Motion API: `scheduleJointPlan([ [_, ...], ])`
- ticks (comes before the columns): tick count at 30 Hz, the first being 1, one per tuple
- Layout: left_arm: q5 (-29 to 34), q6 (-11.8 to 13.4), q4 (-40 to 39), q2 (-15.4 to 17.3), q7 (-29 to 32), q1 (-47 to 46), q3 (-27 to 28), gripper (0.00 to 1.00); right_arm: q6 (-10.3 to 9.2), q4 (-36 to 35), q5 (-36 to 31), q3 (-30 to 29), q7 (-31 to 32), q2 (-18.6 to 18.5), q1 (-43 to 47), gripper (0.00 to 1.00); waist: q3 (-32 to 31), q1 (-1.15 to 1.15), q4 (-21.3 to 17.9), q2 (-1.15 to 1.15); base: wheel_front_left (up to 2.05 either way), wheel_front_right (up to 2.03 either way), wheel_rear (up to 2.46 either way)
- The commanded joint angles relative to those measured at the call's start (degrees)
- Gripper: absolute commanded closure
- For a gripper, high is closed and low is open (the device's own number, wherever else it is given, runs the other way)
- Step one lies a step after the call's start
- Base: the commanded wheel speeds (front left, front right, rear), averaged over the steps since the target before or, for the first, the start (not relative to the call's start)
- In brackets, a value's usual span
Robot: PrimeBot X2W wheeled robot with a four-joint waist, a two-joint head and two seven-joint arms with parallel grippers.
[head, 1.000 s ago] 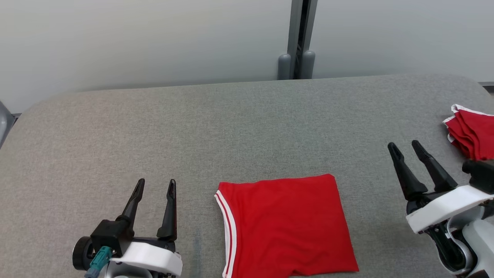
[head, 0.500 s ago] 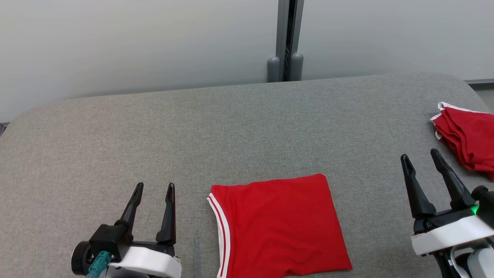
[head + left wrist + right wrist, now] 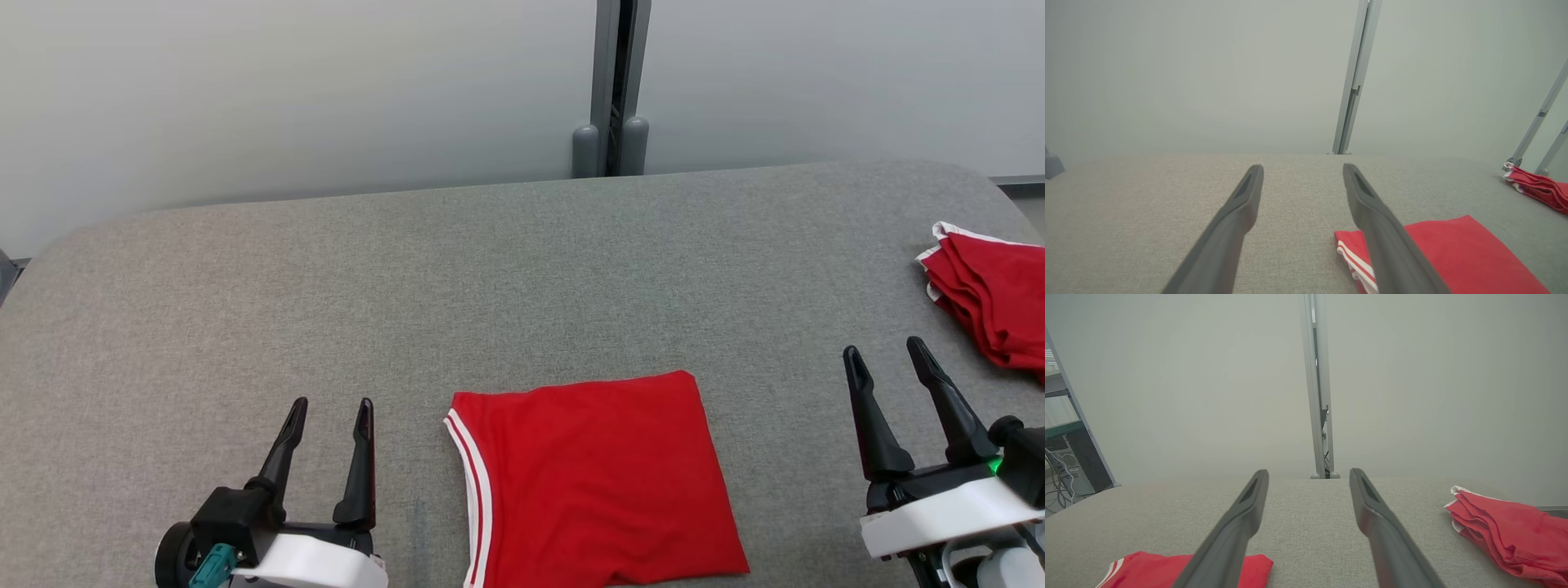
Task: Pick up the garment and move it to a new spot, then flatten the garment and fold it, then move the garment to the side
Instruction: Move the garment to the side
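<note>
The garment [image 3: 596, 482] lies folded into a flat red rectangle near the front middle of the grey table [image 3: 408, 269], with red-and-white striped trim along its left edge. My left gripper [image 3: 332, 406] is open and empty just left of it, fingers pointing away from me. My right gripper [image 3: 883, 349] hangs open and empty well to the garment's right. The left wrist view looks along the left gripper [image 3: 1303, 168] and has the garment [image 3: 1461, 249] at lower right. In the right wrist view, the right gripper [image 3: 1308, 473] is empty and the garment [image 3: 1139, 569] sits at lower left.
A stack of red cloth with white edging [image 3: 988, 302] lies at the table's right edge, also seen as a red stack [image 3: 1535, 185] and a red stack [image 3: 1506, 531]. A grey post [image 3: 612, 90] stands against the pale wall behind the table. Shelving and cables [image 3: 1065, 465] are off to the left.
My right gripper has drawn back toward the near edge and a little to the right. The head view has shifted slightly. Folded garment and left gripper are essentially unmoved.
</note>
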Motion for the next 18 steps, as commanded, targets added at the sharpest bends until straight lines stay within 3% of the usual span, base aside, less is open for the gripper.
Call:
scheduleJointPlan([
  [1, -0.2, 0.2, -0.3, 0.2, -0.2, 0.3, -0.1, 0.0, 0.0, 0.0, 0.1, -0.1, -0.2, -0.1, 0.2, 0.0, 0.0, 0.0, 0.0, 0.0, 0.0, 0.0, 0.0],
  [18, 0.2, 0.3, 0.5, 0.2, -0.2, -0.5, -0.1, 0.0, 0.0, 0.6, 0.7, 0.3, -0.2, -0.6, -0.1, 0.0, 0.8, 0.0, 0.6, 0.0, 0.0, 0.0, 0.0],
])
